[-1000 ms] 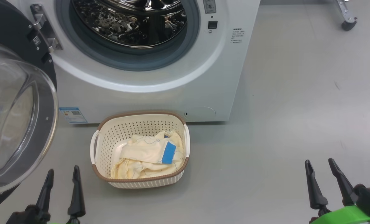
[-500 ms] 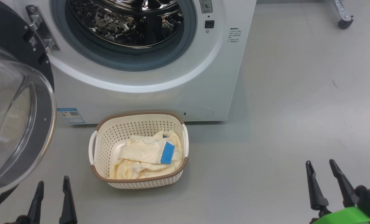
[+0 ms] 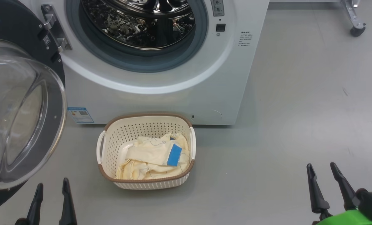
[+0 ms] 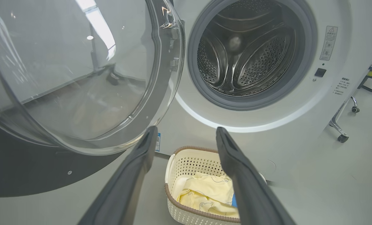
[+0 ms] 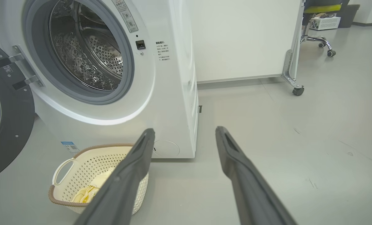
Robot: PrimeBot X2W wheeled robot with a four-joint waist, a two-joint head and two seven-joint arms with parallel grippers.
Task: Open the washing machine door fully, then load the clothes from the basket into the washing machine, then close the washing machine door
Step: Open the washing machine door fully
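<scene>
The white washing machine (image 3: 161, 97) (image 4: 298, 125) (image 5: 173, 93) stands with its steel drum (image 3: 139, 22) exposed. Its door (image 3: 20, 109) (image 4: 73, 72) (image 5: 4, 109), black ring around a clear glass bowl, is swung wide to the left on its metal hinge (image 3: 54, 31). On the floor in front sits the cream basket (image 3: 147, 150) (image 4: 189, 162) (image 5: 79, 181), holding pale yellow clothes (image 3: 151, 156) (image 4: 204, 193) with a blue patch. My left gripper (image 3: 51, 190) (image 4: 186, 131) hangs open at the lower left, short of the basket. Far to the right, my right gripper (image 3: 322, 168) (image 5: 184, 131) is open and holds nothing.
Grey floor (image 3: 298, 109) spreads to the right of the machine. A wheeled metal leg (image 3: 356, 22) (image 5: 294, 75) stands at the far right beside a white panel (image 5: 242, 37). A rolling chair (image 5: 320, 34) is further back.
The whole head view has shifted slightly, so the camera moved. My left gripper sits lower in the view than a second ago. Basket, clothes and door are unchanged.
</scene>
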